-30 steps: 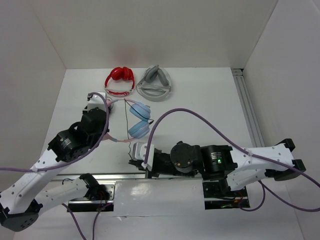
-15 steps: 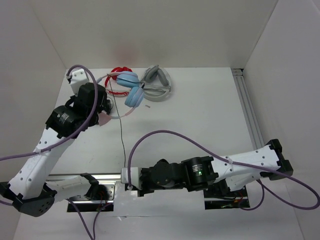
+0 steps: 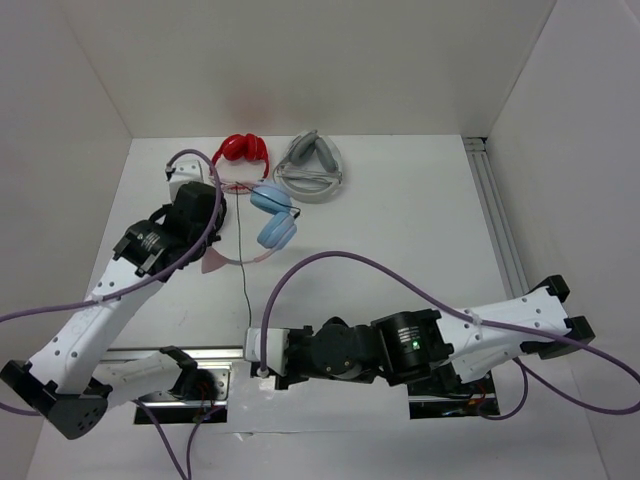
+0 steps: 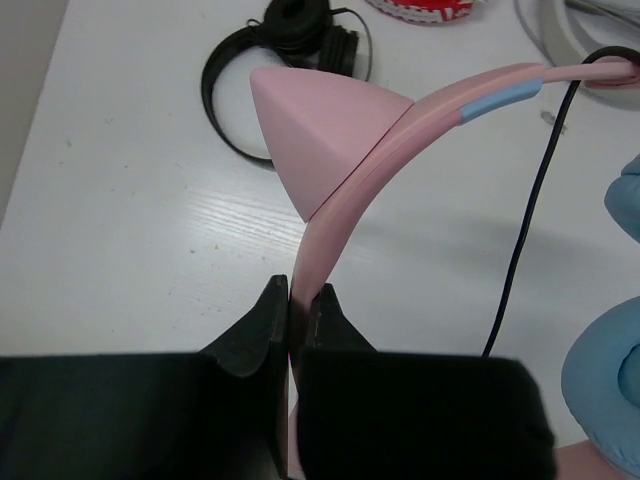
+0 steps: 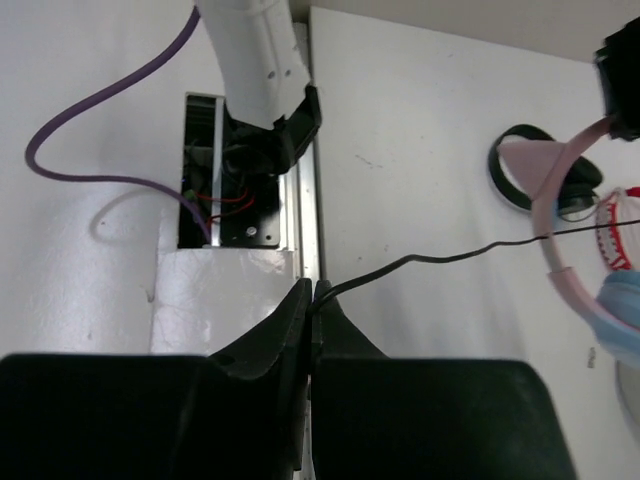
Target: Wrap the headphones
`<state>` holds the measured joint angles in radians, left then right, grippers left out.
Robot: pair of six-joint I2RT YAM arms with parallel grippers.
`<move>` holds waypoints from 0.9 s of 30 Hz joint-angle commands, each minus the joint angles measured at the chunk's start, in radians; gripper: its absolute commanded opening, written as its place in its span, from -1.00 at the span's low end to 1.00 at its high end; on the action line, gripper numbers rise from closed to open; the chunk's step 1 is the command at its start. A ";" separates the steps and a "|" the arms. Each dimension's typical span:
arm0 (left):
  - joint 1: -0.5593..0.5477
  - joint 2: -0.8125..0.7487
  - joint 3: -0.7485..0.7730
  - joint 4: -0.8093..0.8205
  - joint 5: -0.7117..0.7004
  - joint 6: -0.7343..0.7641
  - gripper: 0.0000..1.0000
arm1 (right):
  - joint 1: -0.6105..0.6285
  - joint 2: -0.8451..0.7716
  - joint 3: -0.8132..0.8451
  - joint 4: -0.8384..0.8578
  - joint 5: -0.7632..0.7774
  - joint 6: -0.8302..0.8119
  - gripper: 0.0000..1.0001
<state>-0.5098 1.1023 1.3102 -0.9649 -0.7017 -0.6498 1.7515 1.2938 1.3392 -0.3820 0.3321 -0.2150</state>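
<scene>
Left claw (image 4: 298, 300) clenched on the pink headband (image 4: 340, 190), holding the headphones (image 3: 272, 215) over the left-centre of the counter (image 3: 400, 230), near the red-and-white headphones (image 3: 240, 160). Right claw (image 5: 312, 296) pinches the black cable (image 5: 430, 258) at the near edge. The cable runs nearly straight between them, apparently drawn out for winding.

Overhead, two wrist close-ups sharing headphones (image 3: 277, 232)

you see the headphones (image 3: 277, 232) gripped at the pink cat-eared headband (image 4: 340, 150), with the light blue ear cups (image 3: 268, 198) side by side. the thin black cable (image 3: 245, 290) runs nearly straight to the near edge, its end pinched.
</scene>
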 commanded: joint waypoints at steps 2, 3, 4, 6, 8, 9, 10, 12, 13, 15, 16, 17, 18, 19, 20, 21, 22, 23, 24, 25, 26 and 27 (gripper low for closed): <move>-0.047 -0.093 -0.026 0.226 0.068 0.142 -1.00 | 0.028 -0.051 0.086 -0.073 0.097 -0.049 -1.00; -0.059 -0.114 -0.035 0.236 0.077 0.162 -1.00 | 0.028 -0.051 0.100 -0.087 0.119 -0.061 -1.00; -0.084 -0.123 -0.048 0.236 0.109 0.202 -1.00 | 0.028 -0.051 0.115 -0.119 0.157 -0.072 -1.00; -0.105 -0.124 -0.048 0.226 0.201 0.249 -1.00 | 0.028 -0.051 0.138 -0.159 0.191 -0.072 -1.00; -0.157 -0.110 -0.025 0.184 0.214 0.274 -1.00 | 0.028 -0.051 0.185 -0.231 0.249 -0.072 -1.00; -0.183 -0.096 -0.016 0.145 0.214 0.283 -1.00 | 0.028 -0.051 0.207 -0.262 0.271 -0.072 -1.00; -0.212 -0.070 -0.005 0.129 0.190 0.292 -1.00 | 0.028 -0.051 0.254 -0.291 0.304 -0.072 -1.00; -0.275 -0.045 -0.005 0.098 0.176 0.292 -1.00 | 0.028 -0.039 0.299 -0.375 0.361 -0.072 -1.00; -0.289 -0.035 -0.005 0.088 0.176 0.302 -1.00 | 0.028 -0.025 0.320 -0.403 0.395 -0.063 -1.00; -0.321 -0.013 -0.017 0.088 0.189 0.302 -1.00 | 0.028 -0.012 0.368 -0.464 0.481 -0.063 -1.00; -0.346 -0.013 -0.037 0.088 0.189 0.302 -1.00 | 0.028 -0.011 0.379 -0.465 0.504 -0.063 -1.00; -0.360 -0.004 -0.048 0.088 0.200 0.311 -1.00 | 0.028 -0.011 0.379 -0.475 0.519 -0.063 -1.00; -0.377 -0.004 -0.067 0.100 0.211 0.311 -1.00 | 0.028 -0.011 0.388 -0.475 0.566 -0.075 -1.00; -0.415 -0.004 -0.077 0.109 0.211 0.311 -1.00 | 0.028 -0.011 0.388 -0.475 0.597 -0.075 -1.00; -0.438 -0.004 -0.077 0.109 0.211 0.311 -1.00 | 0.028 -0.011 0.379 -0.486 0.631 -0.075 -1.00; -0.462 0.005 -0.087 0.109 0.197 0.311 -1.00 | 0.028 -0.011 0.379 -0.486 0.659 -0.086 -1.00; -0.511 0.005 -0.088 0.100 0.197 0.311 -1.00 | 0.028 -0.024 0.368 -0.486 0.704 -0.086 -1.00; -0.535 0.005 -0.088 0.088 0.197 0.311 -1.00 | 0.028 -0.042 0.351 -0.486 0.731 -0.098 -1.00; -0.556 0.005 -0.088 0.088 0.197 0.311 -1.00 | 0.028 -0.054 0.341 -0.471 0.745 -0.098 -1.00; -0.576 0.005 -0.069 0.088 0.211 0.311 -1.00 | 0.028 -0.066 0.316 -0.460 0.772 -0.122 -1.00; -0.610 0.005 -0.069 0.088 0.211 0.311 -1.00 | 0.028 -0.080 0.293 -0.436 0.798 -0.141 -1.00; -0.627 -0.004 -0.054 0.088 0.223 0.311 -1.00 | 0.028 -0.108 0.270 -0.388 0.809 -0.161 -1.00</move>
<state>-1.0924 1.1156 1.2171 -0.9119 -0.4904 -0.3599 1.7714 1.2617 1.6405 -0.8490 0.9928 -0.3161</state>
